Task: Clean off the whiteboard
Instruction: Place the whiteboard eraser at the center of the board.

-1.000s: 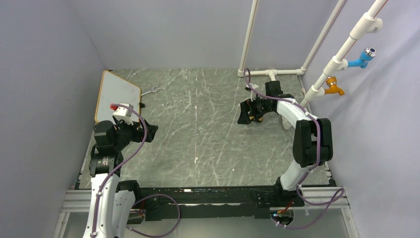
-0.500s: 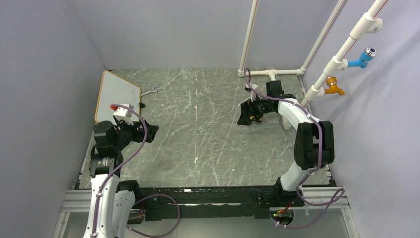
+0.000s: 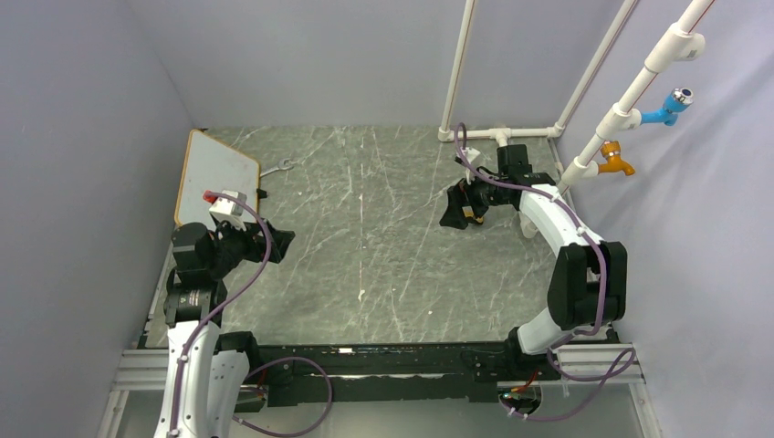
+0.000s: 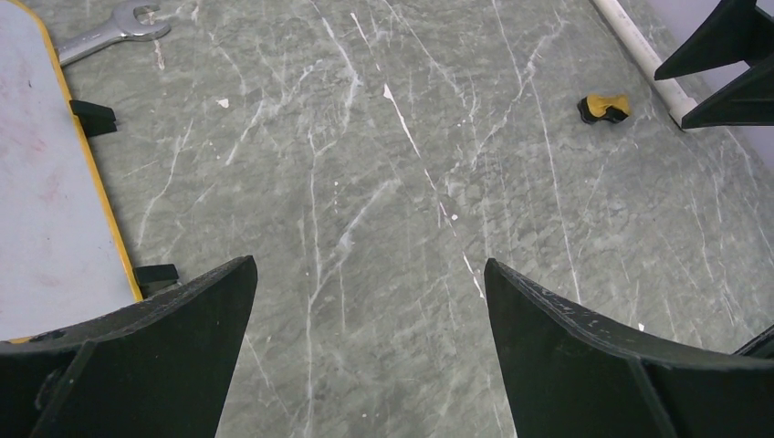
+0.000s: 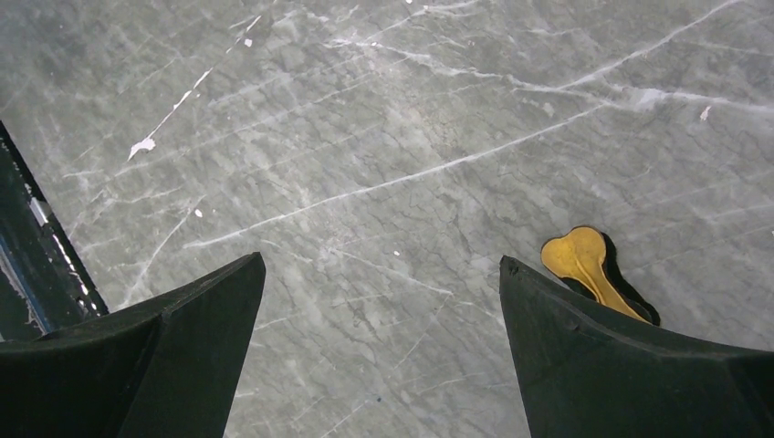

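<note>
At about ten o'clock on the marble-patterned table [image 3: 365,265], the whiteboard [image 3: 212,173] with its yellow rim lies flat against the left wall. Its face looks mostly pale grey, though the left wrist view shows faint reddish smudges near the board's far end, so I judge some wiping may remain; whether those are ink or ghosting is too faint to tell.

The eraser [image 5: 589,265], a small yellow-topped block with a dark underside, sits over at about two to three o'clock, well apart from the board. The right gripper [image 3: 454,206] hovers just above it with jaws spread wide and nothing between them; in its wrist view the eraser peeks out just beside the right-hand finger. The left gripper [image 3: 274,243] hangs near the board's near corner at about nine o'clock, likewise spread and empty.

This fits either an eraser about to be fetched for wiping, or one just set down after the board was cleaned. The smudges lean me slightly toward work left.

A wrench [image 4: 111,29] lies beyond the board's far corner, and white pipes [image 3: 507,131] run along the back at about one to two o'clock.
</note>
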You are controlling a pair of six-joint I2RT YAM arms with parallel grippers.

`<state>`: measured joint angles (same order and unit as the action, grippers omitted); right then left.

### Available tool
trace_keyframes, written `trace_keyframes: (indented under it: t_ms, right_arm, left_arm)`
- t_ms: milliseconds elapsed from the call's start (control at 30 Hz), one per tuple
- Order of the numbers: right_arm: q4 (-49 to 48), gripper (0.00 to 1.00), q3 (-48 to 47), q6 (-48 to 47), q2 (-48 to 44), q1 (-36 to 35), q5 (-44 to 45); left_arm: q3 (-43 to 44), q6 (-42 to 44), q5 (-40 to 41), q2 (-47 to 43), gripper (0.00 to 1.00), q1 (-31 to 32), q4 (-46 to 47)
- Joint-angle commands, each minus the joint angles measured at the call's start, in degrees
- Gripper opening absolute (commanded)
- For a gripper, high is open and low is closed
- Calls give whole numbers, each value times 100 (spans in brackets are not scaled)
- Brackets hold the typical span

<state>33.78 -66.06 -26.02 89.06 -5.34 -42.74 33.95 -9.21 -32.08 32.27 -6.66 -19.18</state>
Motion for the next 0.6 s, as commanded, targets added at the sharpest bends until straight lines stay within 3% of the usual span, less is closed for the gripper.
trace_keyframes:
  t_ms: [0, 567]
  right_arm:
    - [54, 100, -70, -208, -183, 31, -289]
    - [33, 100, -57, -175, -236, 26, -305]
  left_arm:
    - [-3, -67, -141, 29, 100, 18, 244]
    - [-1, -83, -197, 37, 100, 23, 271]
